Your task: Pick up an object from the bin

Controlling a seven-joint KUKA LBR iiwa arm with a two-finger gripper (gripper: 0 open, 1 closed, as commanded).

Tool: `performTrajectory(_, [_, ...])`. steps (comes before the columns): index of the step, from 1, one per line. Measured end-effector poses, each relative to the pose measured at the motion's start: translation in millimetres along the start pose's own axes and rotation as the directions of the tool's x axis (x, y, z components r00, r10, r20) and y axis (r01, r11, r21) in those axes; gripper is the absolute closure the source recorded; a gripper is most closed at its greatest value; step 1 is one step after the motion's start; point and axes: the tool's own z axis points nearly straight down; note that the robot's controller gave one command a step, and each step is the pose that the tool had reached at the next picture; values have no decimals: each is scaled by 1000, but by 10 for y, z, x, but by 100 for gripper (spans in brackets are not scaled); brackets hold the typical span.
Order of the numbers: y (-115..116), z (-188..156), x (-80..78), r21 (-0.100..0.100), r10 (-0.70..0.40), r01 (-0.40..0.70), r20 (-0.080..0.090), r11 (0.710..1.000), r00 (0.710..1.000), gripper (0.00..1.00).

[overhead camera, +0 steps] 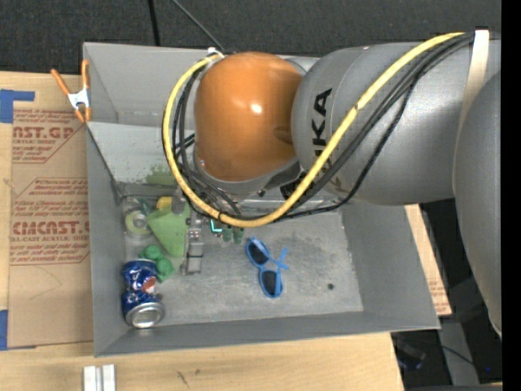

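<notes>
Status: pick not yet done. The tool [194, 251] sits low in the bin [326, 255], under the orange wrist cover [244, 112]. Whether it is open or closed cannot be told, and nothing is seen gripped.

Nearest item: a green crumpled piece [168, 228], just beside the tool on the side away from the arm, possibly touching. A small heap of oddments [134, 217] lies past it. A blue drinks can [141, 293] lies on its side near the tool, toward the front corner. Blue sunglasses [267, 269] lie apart, on the arm's side.

Remaining, in my judgement: grip, lift, clear the rim
</notes>
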Motion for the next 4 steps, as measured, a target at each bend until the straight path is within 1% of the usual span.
performTrajectory(1, [94,1477,-238,-3,-25,25,2,1000,1000,0])
performTrajectory(2, [352,1722,-218,0,-281,281,6,960,960,0])
performTrajectory(3, [336,1717,-226,2,-278,278,6,961,960,100])
performTrajectory(4, [343,333,-190,0,-271,271,17,963,963,100])
